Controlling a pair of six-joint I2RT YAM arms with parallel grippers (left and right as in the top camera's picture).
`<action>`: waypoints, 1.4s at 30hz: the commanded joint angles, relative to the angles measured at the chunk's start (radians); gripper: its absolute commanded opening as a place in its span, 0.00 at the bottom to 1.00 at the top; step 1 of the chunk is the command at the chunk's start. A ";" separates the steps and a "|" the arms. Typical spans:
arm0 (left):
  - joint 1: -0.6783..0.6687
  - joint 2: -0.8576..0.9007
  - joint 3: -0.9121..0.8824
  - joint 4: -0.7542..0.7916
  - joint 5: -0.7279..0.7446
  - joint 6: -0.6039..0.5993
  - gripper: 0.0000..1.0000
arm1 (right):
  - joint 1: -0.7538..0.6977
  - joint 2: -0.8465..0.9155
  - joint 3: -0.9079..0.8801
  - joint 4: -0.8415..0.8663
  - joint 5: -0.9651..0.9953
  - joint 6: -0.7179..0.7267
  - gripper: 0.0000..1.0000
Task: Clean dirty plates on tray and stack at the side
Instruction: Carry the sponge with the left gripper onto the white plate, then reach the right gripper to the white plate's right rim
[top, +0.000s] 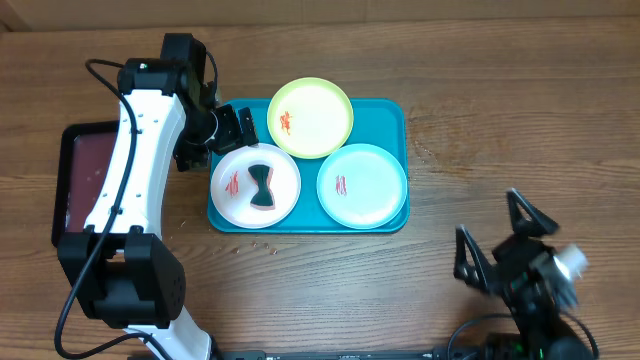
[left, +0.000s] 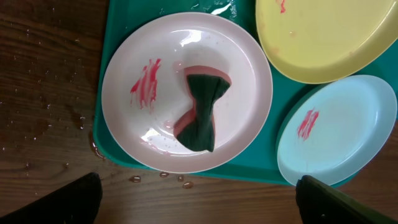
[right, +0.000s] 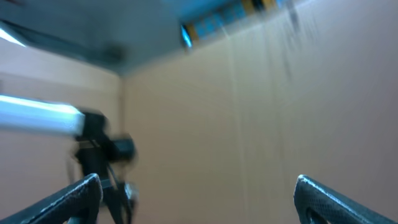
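Three smeared plates lie on the turquoise tray, a dark sponge on the white one. Left hand hovers wide open at the tray's edge; right hand, also wide open, is well apart.

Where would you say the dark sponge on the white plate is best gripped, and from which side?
I would grip the sponge at its narrow waist, coming straight down with a finger on either side. It lies flat on the white plate, and its flared ends would also fit between my open fingers.
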 joint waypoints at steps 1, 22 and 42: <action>-0.004 -0.005 -0.007 0.001 0.001 0.009 1.00 | -0.003 -0.007 0.019 0.091 0.024 0.061 1.00; -0.004 -0.005 -0.007 0.001 0.001 0.009 1.00 | -0.003 0.870 1.403 -1.387 -0.459 -0.269 1.00; -0.004 -0.005 -0.007 0.001 0.001 0.009 1.00 | 0.471 1.371 1.493 -1.671 0.230 -0.052 1.00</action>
